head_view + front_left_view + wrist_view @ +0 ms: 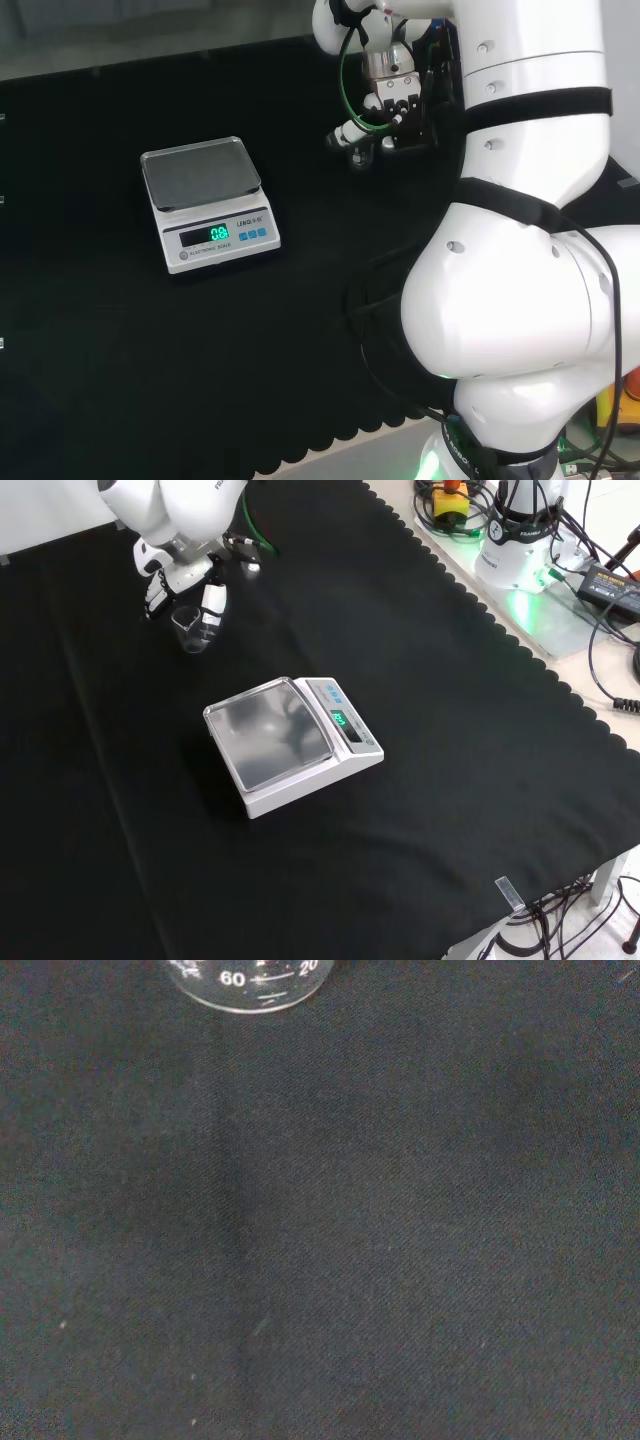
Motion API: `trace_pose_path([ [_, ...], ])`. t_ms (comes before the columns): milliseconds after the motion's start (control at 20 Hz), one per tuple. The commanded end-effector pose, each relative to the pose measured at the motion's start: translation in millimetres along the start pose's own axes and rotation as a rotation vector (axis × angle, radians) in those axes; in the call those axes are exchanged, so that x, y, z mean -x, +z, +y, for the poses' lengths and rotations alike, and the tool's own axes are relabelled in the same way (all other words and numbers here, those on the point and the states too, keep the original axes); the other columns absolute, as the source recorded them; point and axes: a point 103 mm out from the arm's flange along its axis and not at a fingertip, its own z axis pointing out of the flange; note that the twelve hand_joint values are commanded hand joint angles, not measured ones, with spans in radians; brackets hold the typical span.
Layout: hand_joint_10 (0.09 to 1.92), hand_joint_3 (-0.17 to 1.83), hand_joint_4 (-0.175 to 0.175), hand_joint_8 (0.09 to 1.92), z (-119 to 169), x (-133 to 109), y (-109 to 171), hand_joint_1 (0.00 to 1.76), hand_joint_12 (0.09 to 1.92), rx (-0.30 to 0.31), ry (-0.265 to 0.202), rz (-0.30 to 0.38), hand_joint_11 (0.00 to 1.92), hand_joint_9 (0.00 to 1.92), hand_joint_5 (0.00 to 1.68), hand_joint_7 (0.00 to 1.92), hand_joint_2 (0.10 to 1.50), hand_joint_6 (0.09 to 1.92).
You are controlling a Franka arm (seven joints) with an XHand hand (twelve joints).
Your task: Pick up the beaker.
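The beaker [192,630] is tilted at the hand, off the black cloth [430,780], at the far left of the front view, well apart from the scale [292,742]. It is small, clear glass, round, open at the top and looks empty. In the wrist view its curved wall [250,985] shows white graduation marks against the dark weave.

The hand [180,580] sits just above and around the beaker. In the front view one finger [213,598] hangs down on the beaker's right, another [152,595] on its left, so the fingers flank the glass. Whether they touch it cannot be told, nor whether the hand is gripping.

Judged step: around the grasp, with the exact stage left open. The beaker's base is off the cloth. The next move likely calls for fingers and thumb closed on the wall from both sides while the beaker is carried. Smooth glass may slip or tip if the contact is uneven.

The scale is a white plastic box with a square, dull steel pan and a lit green display. The cloth is matte and finely woven, with a scalloped edge.
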Motion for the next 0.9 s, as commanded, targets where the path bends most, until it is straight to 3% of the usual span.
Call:
trace_pose_path([
  [50,0.67,0.12,-0.019,0.66,-14.8,-16.9,1.9,0.39,1.3,0.032,-0.009,-0.023,0.62,0.52,0.39,0.36,0.83,0.09],
  [550,0.49,0.18,0.0,0.54,-8.8,-47.3,2.7,0.63,1.2,0.078,-0.026,-0.06,0.79,0.8,0.58,0.65,0.83,0.09],
  [900,0.25,0.28,-0.065,0.49,-7.5,-57.8,-6.0,0.91,0.81,0.12,-0.013,-0.116,1.24,1.13,0.78,0.82,0.81,0.09],
])
